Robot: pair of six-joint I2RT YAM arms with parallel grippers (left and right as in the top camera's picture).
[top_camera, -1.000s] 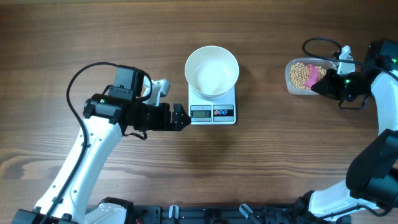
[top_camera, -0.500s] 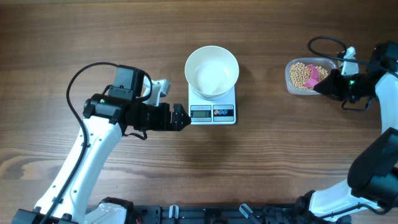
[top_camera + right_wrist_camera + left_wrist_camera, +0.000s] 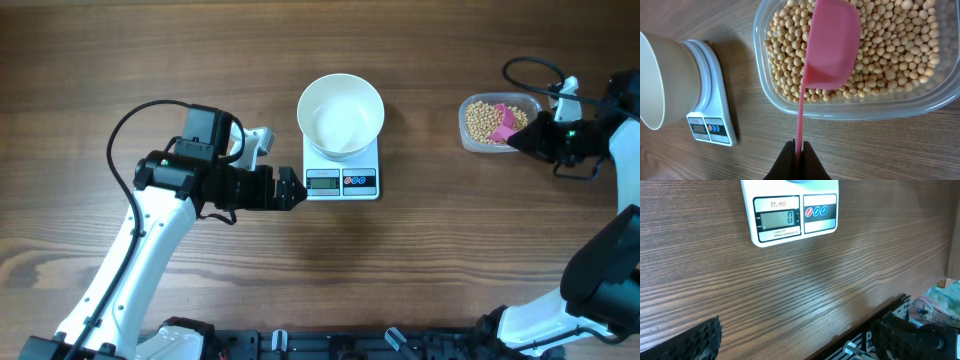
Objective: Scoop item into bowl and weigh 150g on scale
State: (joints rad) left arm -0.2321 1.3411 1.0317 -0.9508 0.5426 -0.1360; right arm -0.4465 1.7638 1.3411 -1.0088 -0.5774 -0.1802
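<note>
Pinching the pink scoop (image 3: 832,45) over the beans (image 3: 890,60) with right jaws, holding left jaws wide (near the scale (image 3: 342,181), reading zero)

My left wrist view cuts the scale (image 3: 790,217) off at the top edge. My right wrist view cuts the bowl (image 3: 660,80) at the left, and the pink scoop (image 3: 832,47) hides some beans (image 3: 785,55).
</note>
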